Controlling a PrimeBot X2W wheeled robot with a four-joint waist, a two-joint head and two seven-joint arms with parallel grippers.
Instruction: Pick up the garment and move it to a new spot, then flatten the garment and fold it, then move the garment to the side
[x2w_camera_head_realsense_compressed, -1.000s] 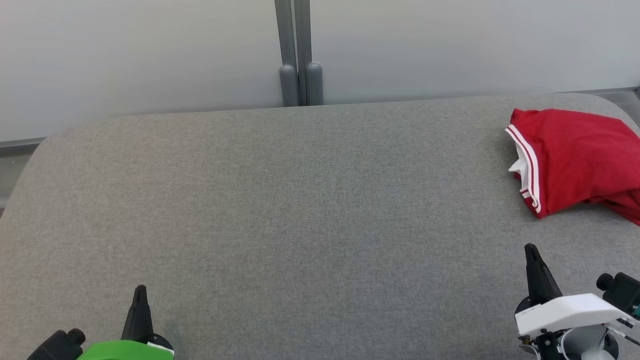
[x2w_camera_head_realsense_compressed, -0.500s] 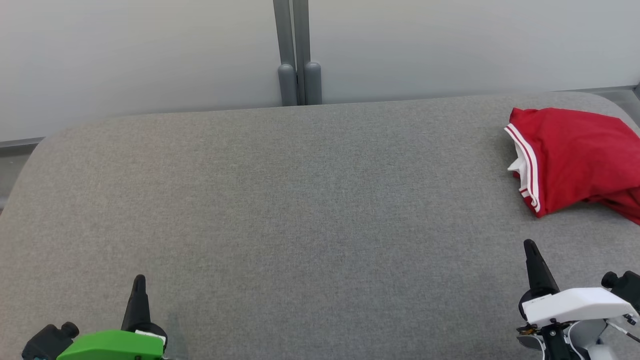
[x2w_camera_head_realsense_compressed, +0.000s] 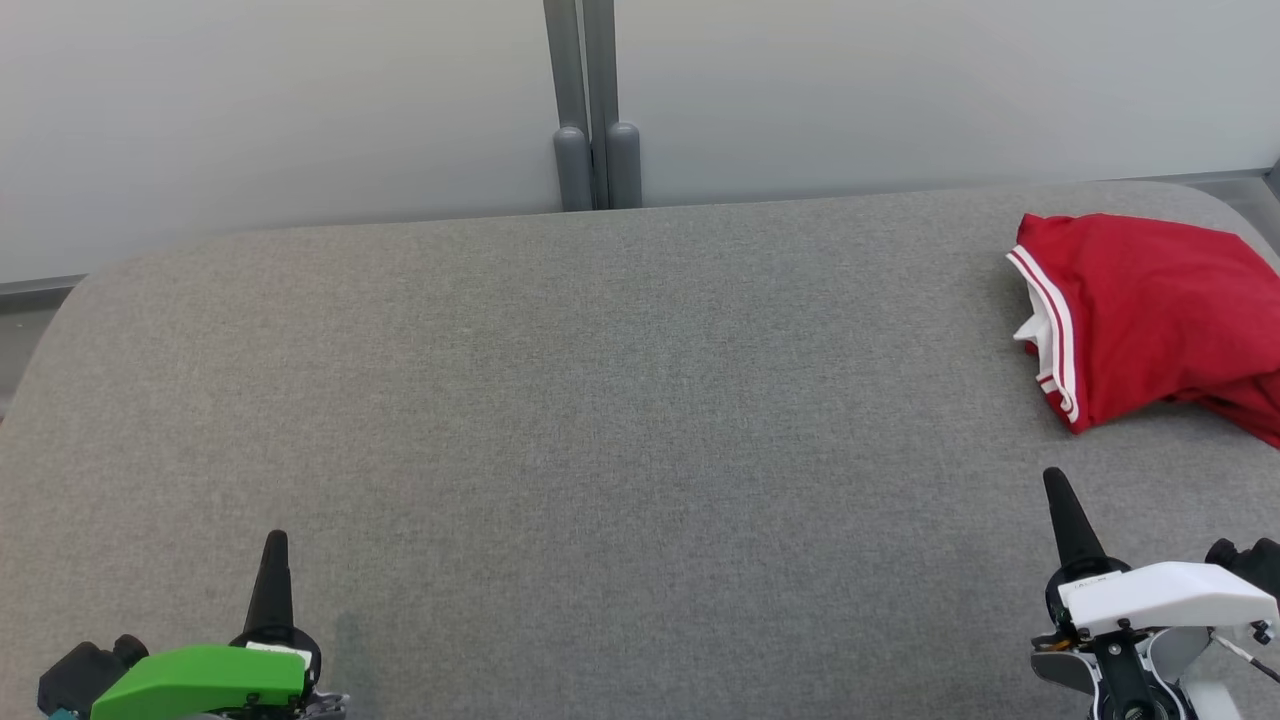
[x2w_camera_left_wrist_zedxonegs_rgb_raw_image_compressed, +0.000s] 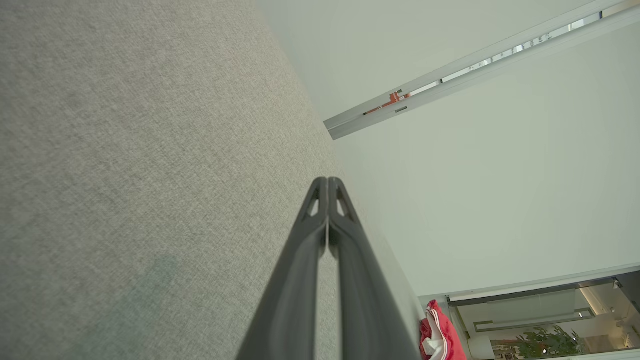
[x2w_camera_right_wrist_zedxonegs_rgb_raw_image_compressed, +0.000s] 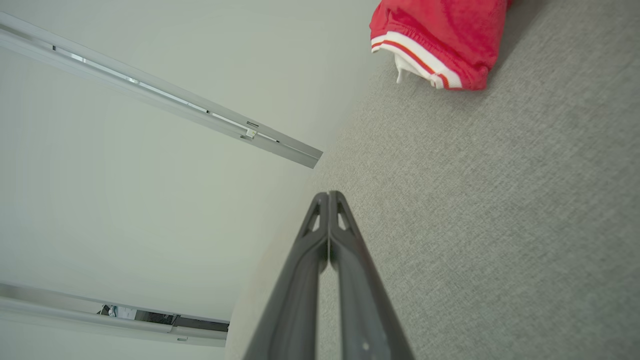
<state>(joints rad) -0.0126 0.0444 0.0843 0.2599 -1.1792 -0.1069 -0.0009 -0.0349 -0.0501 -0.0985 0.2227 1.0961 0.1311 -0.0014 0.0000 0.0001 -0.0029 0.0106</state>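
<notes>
A big grey fabric-covered surface (x2w_camera_head_realsense_compressed: 600, 400) is taking up most of the head view. A pale wall (x2w_camera_head_realsense_compressed: 300, 120) is running along behind it, and a grey double post (x2w_camera_head_realsense_compressed: 590, 100) is standing at the top middle.

The red garment (x2w_camera_head_realsense_compressed: 1150, 310) is sitting bunched up at the right edge of the frame, toward the far side, with part of it running off the picture. Its white-striped hem is facing left and a bit of white fabric is poking out under it. It's just lying on the surface, with nothing touching it.

The left gripper (x2w_camera_head_realsense_compressed: 274, 545), the one with the green housing, is hanging out at the lower left. Its fingers are pressed together into a single point and gripping nothing. The right gripper (x2w_camera_head_realsense_compressed: 1058, 485), with the white housing, is sitting at the lower right. It's pinched together and empty too, with a strip of bare fabric lying between its tip and the garment above it.

Both wrist views are showing the dark fingers meeting tip to tip over the grey fabric. The garment is peeking in at the bottom right of the left wrist view and at the top right of the right wrist view.
</notes>
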